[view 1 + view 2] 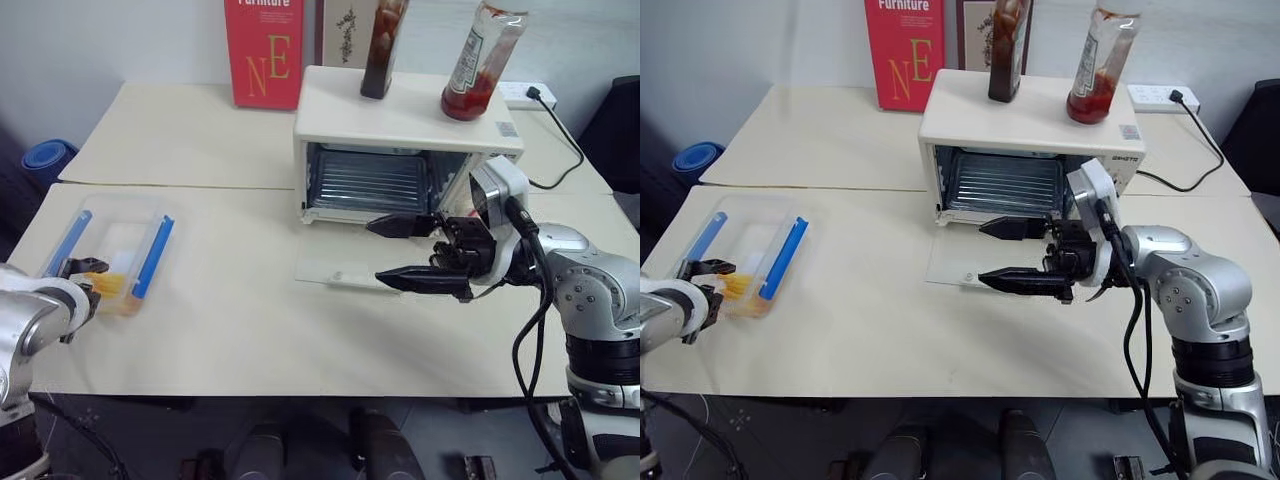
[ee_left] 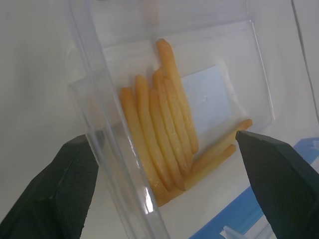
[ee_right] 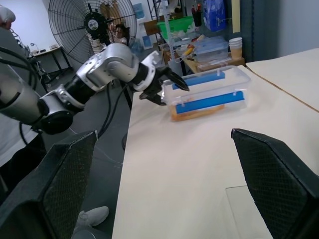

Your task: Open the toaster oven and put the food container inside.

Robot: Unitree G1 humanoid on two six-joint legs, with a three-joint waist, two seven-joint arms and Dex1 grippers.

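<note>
Left eye view: oven door down, both grippers spread.
Left gripper (image 1: 80, 268) at lower left, fingers wide apart at near end of food container (image 1: 118, 248); right gripper (image 1: 405, 252) at centre right, fingers parted and empty, above lowered glass door of toaster oven (image 1: 400, 135) at upper centre.

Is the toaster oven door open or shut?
Open. The toaster oven has its glass door dropped flat on the table, leaving the wire rack exposed.
</note>
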